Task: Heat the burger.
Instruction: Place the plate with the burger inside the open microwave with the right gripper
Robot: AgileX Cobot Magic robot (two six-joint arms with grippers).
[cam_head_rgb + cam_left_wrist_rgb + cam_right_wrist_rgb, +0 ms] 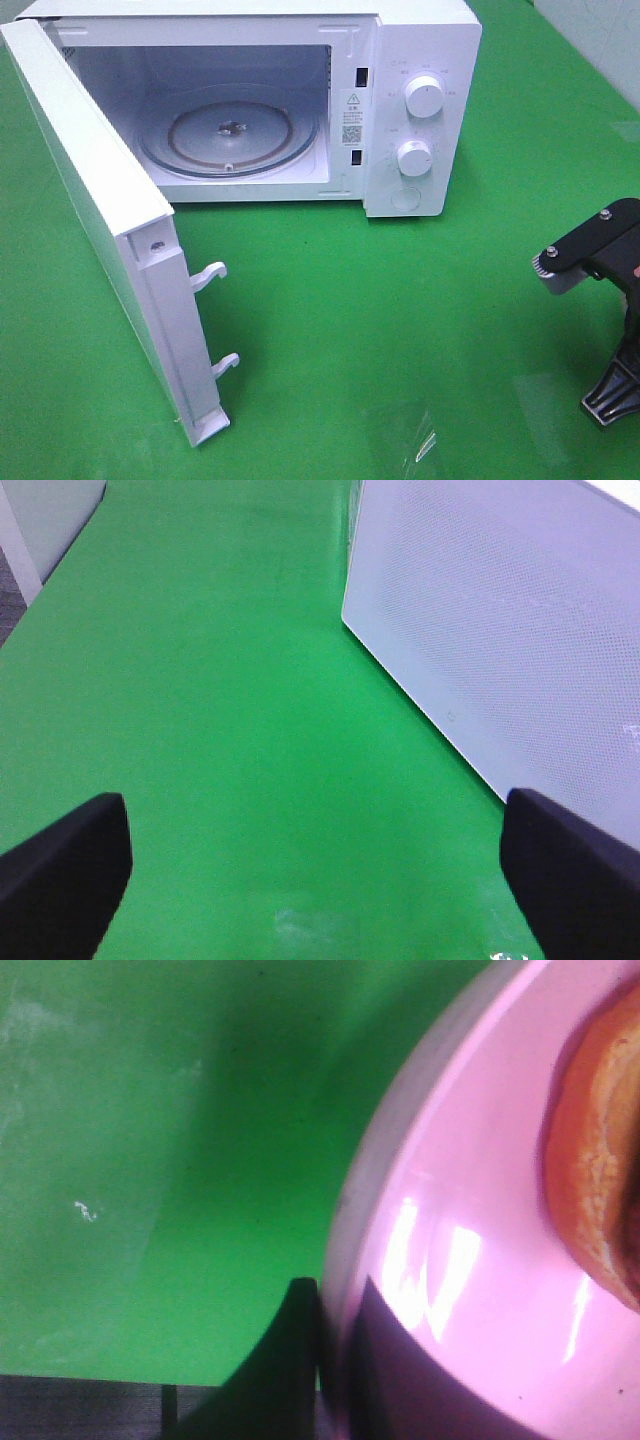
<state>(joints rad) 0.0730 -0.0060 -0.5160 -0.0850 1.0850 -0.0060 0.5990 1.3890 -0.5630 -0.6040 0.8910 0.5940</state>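
Right end effector [330, 1360] nipped tight on rim of pink plate [450, 1260]; burger [600, 1160] sits on that plate, only its edge showing in the wrist cam, absent from the high view. Left end effector [315, 870] spread wide, nothing btwn fingers, over bare green worktop [230, 680] beside a white dotted panel [500, 610], prob. the door. High view: microwave [420, 60] top centre, door [90, 200] standing wide open at left of frame, glass turntable [230, 130] bare. So: door-opening done, plate gripped. Left to do, imo: carry plate in, set on turntable, let go, shut door, turn dials [423, 100] at upper right.
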